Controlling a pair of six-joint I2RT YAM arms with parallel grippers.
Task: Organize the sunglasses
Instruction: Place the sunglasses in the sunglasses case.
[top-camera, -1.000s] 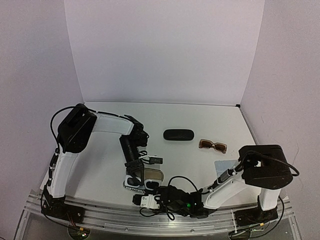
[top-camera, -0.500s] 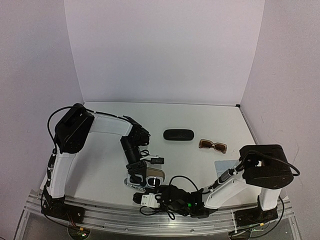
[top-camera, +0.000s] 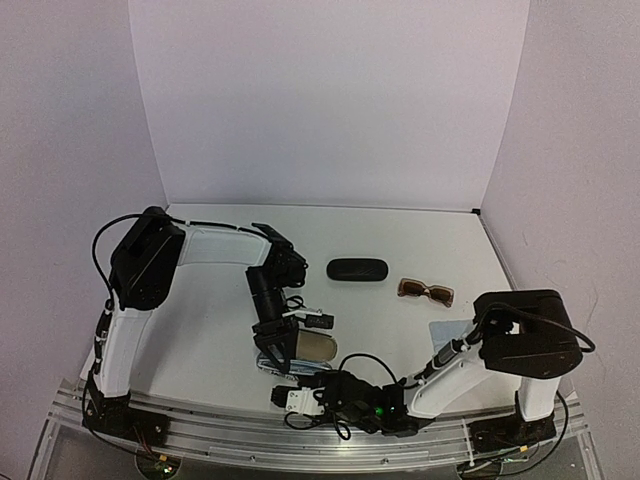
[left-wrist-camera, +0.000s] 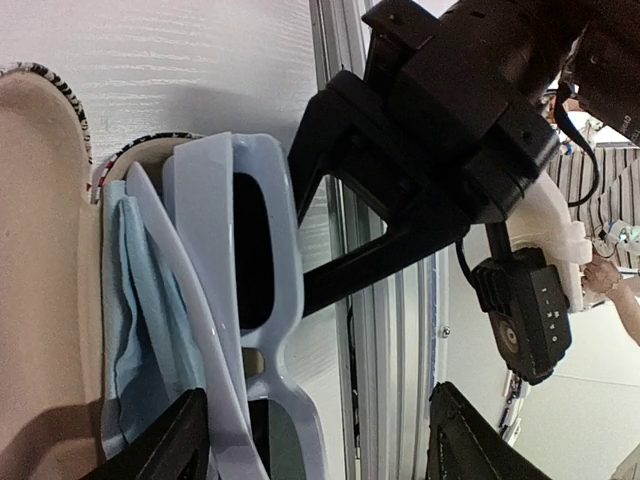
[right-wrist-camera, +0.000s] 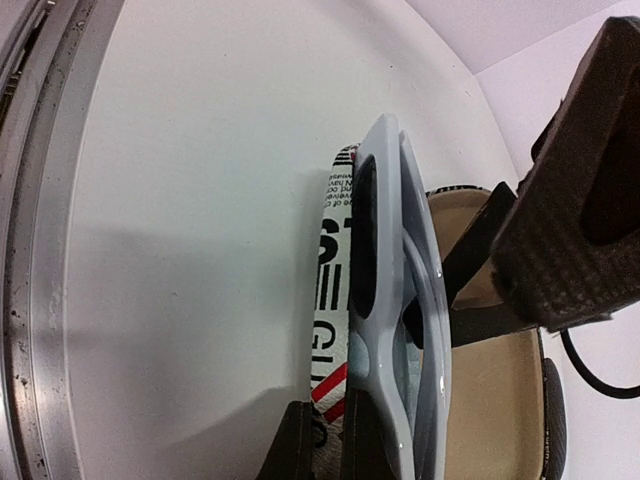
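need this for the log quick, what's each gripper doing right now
left gripper: open, white sunglasses between its fingers, not gripped
right gripper: closed, apparently pinching the rim of the striped case

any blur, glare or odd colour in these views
Top external: sharp and evenly lit, with the walls tinted lilac and only soft shadows. Left wrist: the white glasses sit very close and look bluish, and their lens is plain black. Right wrist: small glare spots on the glasses' frame, and a soft shadow on the table.
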